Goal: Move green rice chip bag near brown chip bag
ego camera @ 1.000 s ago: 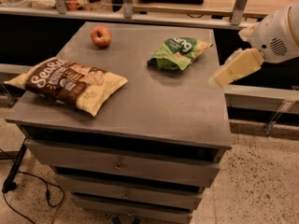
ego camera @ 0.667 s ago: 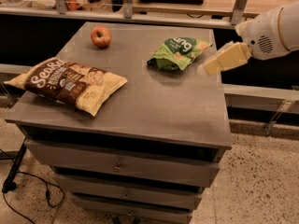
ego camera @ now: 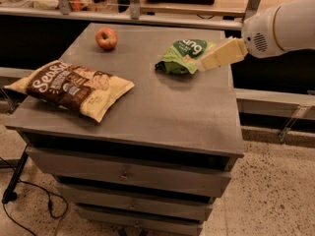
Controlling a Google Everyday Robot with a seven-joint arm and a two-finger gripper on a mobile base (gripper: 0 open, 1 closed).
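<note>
The green rice chip bag (ego camera: 183,56) lies on the far right part of the grey cabinet top (ego camera: 162,107). The brown chip bag (ego camera: 72,87), dark brown with cream edges and "Sea Salt" script, lies flat at the left edge. My gripper (ego camera: 206,63) comes in from the right on a white arm (ego camera: 280,26). Its cream-coloured fingers (ego camera: 221,54) reach the right edge of the green bag, just above it.
A red apple (ego camera: 106,38) sits at the far left of the cabinet top. The cabinet has drawers (ego camera: 128,173) below. A counter with metal posts (ego camera: 133,1) runs behind. A black cable (ego camera: 29,205) lies on the speckled floor at left.
My gripper has moved left and slightly up, from off the cabinet's right edge to the right side of the green bag. The bags and apple have not moved.
</note>
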